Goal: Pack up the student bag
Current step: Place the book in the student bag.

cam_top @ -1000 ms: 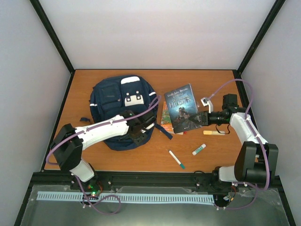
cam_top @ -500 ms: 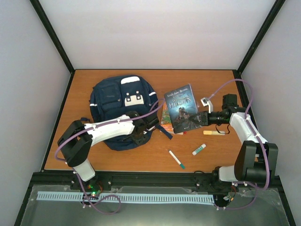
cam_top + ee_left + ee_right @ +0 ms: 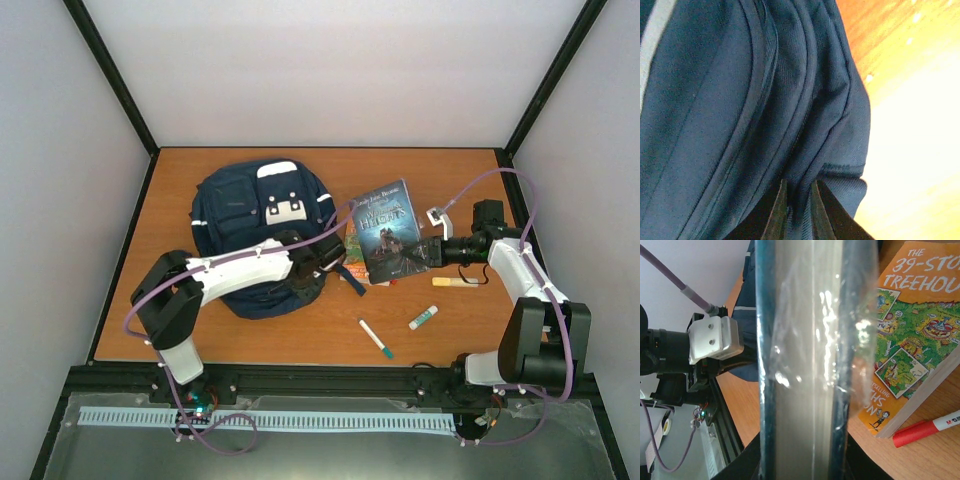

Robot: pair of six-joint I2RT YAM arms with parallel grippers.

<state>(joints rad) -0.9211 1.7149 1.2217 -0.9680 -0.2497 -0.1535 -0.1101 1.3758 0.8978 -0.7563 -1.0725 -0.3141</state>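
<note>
One student bag (image 3: 715, 125) fold between the left jaws

The top external camera looks down from above and behind the arm bases, taking in the whole counter (image 3: 300, 320). The left wrist camera sits almost against the student bag (image 3: 730, 110), with the left end effector (image 3: 799, 195) at its bottom edge. The right wrist camera looks closely past the dark book (image 3: 800, 340) in the right end effector (image 3: 800, 462) toward the left arm (image 3: 715, 340), sharing bag and arm with the overhead view.
</note>
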